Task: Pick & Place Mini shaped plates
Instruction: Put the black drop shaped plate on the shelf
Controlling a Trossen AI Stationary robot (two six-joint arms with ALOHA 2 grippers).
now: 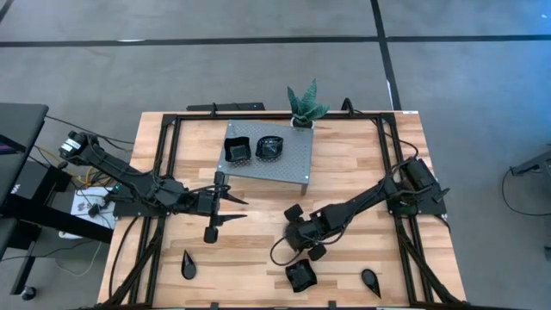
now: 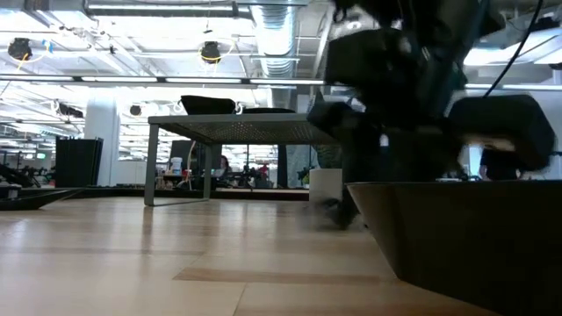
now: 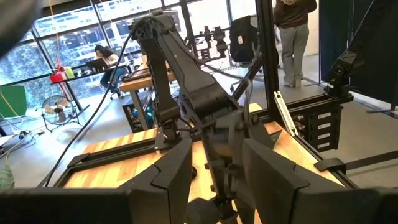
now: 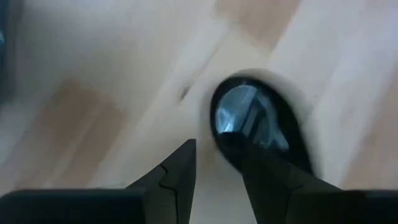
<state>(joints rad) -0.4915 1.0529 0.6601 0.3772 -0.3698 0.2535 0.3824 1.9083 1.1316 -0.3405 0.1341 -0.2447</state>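
The left gripper (image 1: 231, 209) waits open and empty near the table's left edge, beside the grey perforated stand (image 1: 293, 164) holding 2 plates (image 1: 238, 150). By the near edge, the right gripper (image 1: 297, 244) hovers just above the table, part open and empty. A square plate (image 1: 300, 275) lies just below, teardrops (image 1: 188, 264) toward both near corners.

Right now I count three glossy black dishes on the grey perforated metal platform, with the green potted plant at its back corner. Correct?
Not quite: the high view shows two glossy black dishes on the grey perforated metal platform, a squarish one and a roundish one, not three. The green potted plant does stand at its back corner.
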